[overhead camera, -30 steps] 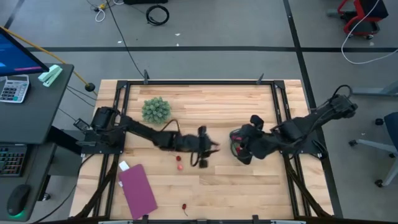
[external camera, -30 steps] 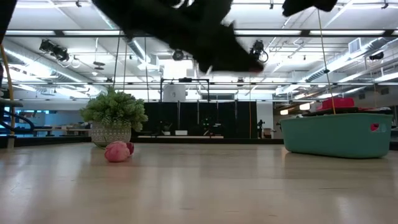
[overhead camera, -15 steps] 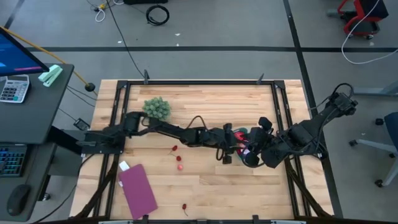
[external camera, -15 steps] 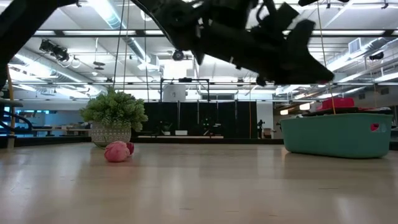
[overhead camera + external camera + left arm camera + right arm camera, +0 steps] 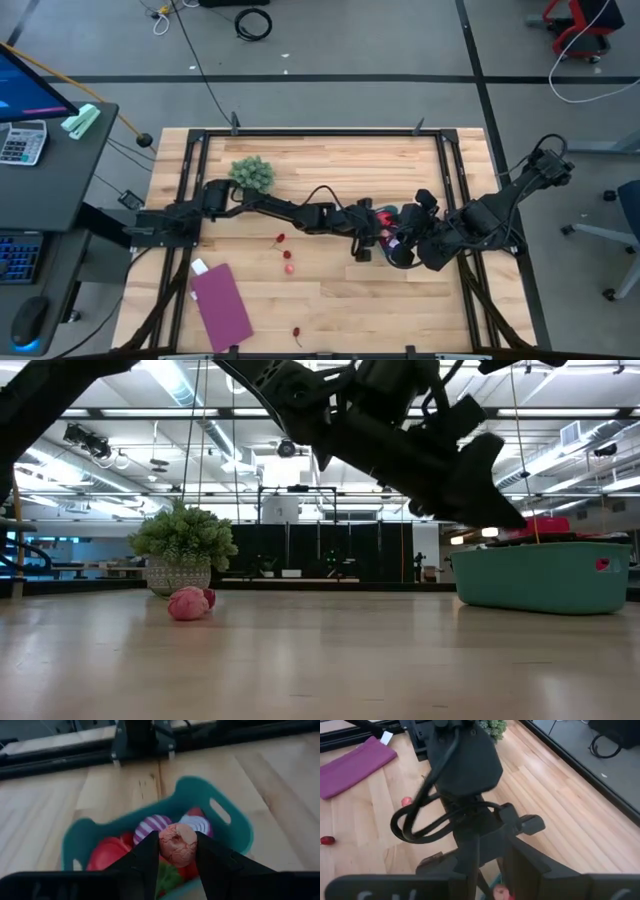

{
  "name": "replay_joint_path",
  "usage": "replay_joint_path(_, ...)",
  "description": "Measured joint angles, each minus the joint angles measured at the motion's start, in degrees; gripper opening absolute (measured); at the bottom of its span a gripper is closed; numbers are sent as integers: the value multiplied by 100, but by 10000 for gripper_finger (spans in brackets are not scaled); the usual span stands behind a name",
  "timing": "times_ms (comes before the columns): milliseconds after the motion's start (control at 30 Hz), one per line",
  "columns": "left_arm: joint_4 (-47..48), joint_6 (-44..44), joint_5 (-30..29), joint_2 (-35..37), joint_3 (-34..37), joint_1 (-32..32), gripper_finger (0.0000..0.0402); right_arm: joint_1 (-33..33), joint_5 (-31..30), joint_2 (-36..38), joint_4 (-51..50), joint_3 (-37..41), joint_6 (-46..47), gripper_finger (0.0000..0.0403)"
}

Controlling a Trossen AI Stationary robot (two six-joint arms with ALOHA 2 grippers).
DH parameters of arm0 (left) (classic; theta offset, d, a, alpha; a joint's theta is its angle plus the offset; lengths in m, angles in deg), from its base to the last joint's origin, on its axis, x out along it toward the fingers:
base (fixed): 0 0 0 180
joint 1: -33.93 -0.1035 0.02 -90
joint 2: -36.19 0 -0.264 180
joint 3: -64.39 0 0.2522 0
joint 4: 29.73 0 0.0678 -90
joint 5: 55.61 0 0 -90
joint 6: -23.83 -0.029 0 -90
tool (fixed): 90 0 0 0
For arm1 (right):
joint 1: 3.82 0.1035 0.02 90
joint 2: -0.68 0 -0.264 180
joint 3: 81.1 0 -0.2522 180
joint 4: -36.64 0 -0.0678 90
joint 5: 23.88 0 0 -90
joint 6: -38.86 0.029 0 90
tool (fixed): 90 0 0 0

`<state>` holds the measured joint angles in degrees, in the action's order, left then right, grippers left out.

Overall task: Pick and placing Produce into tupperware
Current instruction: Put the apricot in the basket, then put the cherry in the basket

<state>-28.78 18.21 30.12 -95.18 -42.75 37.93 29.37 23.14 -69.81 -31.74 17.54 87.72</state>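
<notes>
One pink produce piece (image 5: 177,844) pinched between left gripper (image 5: 175,857) fingers, held directly above teal tupperware (image 5: 235,827) at frame centre, so I judge release comes next. Tub already holds red and striped pieces. Right gripper (image 5: 405,245) beside tub; grip state unclear.

Both claws (image 5: 385,238) over tupperware (image 5: 381,216)

Four loose produce pieces (image 5: 288,267), one tupperware (image 5: 235,822).
</notes>
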Motion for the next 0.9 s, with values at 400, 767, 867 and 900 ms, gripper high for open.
replay_joint_path(400, 410, 74, 6, 2, 4, -419, 153, 8, -7, 0, 1, 0, 13, 100)
replay_joint_path(767, 737, 32, 0, 310, 2, -601, 149, 8, -5, 0, -1, 0, 11, 100)
replay_joint_path(867, 964, -137, 4, 604, 0, -555, 145, 8, -5, -3, -1, 0, 10, 100)
replay_joint_path(900, 1125, -149, 6, 731, 2, -542, 144, 8, -5, -3, 1, 0, 11, 100)
